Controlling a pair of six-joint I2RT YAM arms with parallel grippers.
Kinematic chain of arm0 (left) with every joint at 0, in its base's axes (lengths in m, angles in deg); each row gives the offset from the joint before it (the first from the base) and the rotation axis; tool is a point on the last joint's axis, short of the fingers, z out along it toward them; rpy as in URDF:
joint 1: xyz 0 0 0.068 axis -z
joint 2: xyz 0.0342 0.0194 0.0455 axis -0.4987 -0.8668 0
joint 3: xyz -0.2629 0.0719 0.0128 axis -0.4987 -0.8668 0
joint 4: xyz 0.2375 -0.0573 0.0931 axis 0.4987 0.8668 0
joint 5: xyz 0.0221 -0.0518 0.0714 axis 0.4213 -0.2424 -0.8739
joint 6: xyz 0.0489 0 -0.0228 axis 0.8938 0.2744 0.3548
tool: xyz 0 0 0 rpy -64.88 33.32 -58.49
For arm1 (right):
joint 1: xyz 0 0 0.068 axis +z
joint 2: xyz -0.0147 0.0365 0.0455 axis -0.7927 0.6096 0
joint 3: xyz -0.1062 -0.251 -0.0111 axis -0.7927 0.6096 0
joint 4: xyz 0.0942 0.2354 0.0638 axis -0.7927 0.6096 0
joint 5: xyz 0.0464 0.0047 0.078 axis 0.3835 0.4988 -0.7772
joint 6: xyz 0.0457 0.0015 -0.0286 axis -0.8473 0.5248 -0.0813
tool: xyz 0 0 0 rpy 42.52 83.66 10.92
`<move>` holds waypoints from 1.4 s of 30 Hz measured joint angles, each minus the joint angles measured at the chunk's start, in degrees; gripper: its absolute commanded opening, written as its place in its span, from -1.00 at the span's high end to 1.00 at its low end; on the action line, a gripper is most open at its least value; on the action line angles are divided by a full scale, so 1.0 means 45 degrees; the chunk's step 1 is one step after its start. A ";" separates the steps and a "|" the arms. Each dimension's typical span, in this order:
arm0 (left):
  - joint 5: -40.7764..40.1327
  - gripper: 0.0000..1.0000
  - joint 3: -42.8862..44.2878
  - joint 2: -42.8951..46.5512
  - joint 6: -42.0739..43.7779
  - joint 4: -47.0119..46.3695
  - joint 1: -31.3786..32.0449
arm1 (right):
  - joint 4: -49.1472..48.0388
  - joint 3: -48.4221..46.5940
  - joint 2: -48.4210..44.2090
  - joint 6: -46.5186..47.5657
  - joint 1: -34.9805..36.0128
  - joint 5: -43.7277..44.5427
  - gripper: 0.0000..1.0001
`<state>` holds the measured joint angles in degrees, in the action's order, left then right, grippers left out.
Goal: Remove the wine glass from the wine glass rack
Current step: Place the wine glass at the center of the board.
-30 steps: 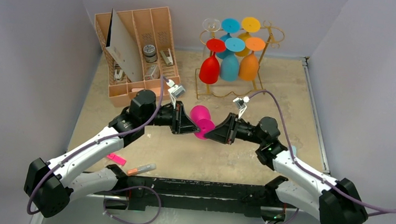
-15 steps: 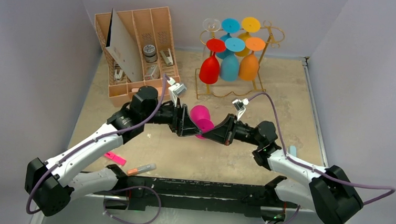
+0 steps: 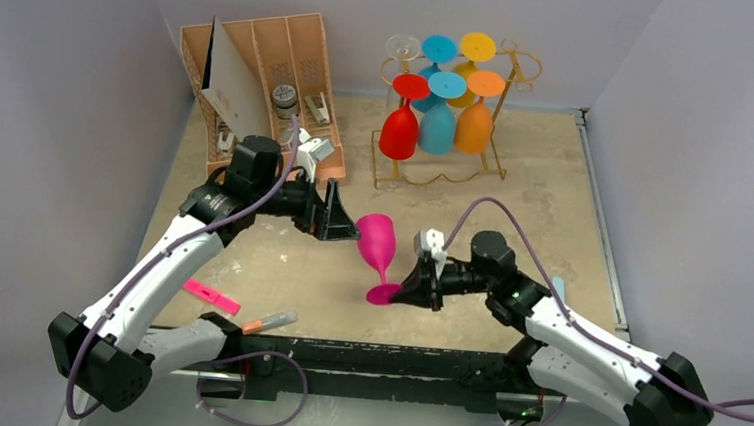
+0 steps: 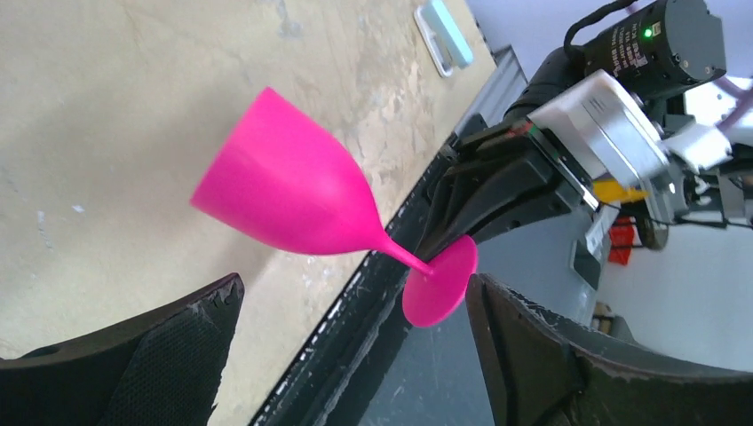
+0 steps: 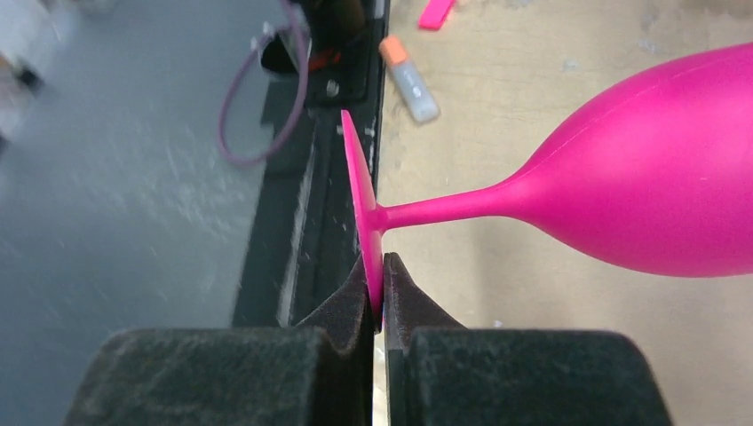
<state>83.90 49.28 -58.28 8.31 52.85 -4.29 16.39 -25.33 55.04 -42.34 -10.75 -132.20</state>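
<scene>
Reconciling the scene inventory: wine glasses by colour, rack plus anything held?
Pink glass, foot pinched in the right gripper: 1
Red glass: 1
Blue glasses: 2
Orange glasses, the back one yellower: 2
Clear glass: 1
Total: 7, with 6 hanging on the wine glass rack

We record a robotics lab cell. Plain grey panels (image 3: 50, 100) wall the worn table (image 3: 543, 215) on three sides; the left arm (image 3: 164, 268) and right arm (image 3: 585, 338) are bolted at the table's near edge.
</scene>
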 measured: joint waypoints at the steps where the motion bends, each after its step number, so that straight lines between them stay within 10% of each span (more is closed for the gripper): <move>1: 0.0223 -0.88 0.0102 -0.0165 0.0155 0.0257 -0.0005 | 0.0923 -0.0131 -0.0287 0.1379 0.0228 0.0005 1.00; 12: 0.2778 -0.89 0.1739 -0.2438 0.1472 0.1729 0.0000 | 0.4959 0.0044 -0.2069 0.8893 0.1059 -0.0165 1.00; 42: 0.3725 -0.29 0.3696 -0.3648 0.3944 0.4993 0.1729 | 0.4473 0.0243 -0.3133 0.9899 0.1093 -0.0845 1.00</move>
<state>100.66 65.91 -74.69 26.06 75.32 3.49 36.52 -24.24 40.94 2.20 -5.83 -136.00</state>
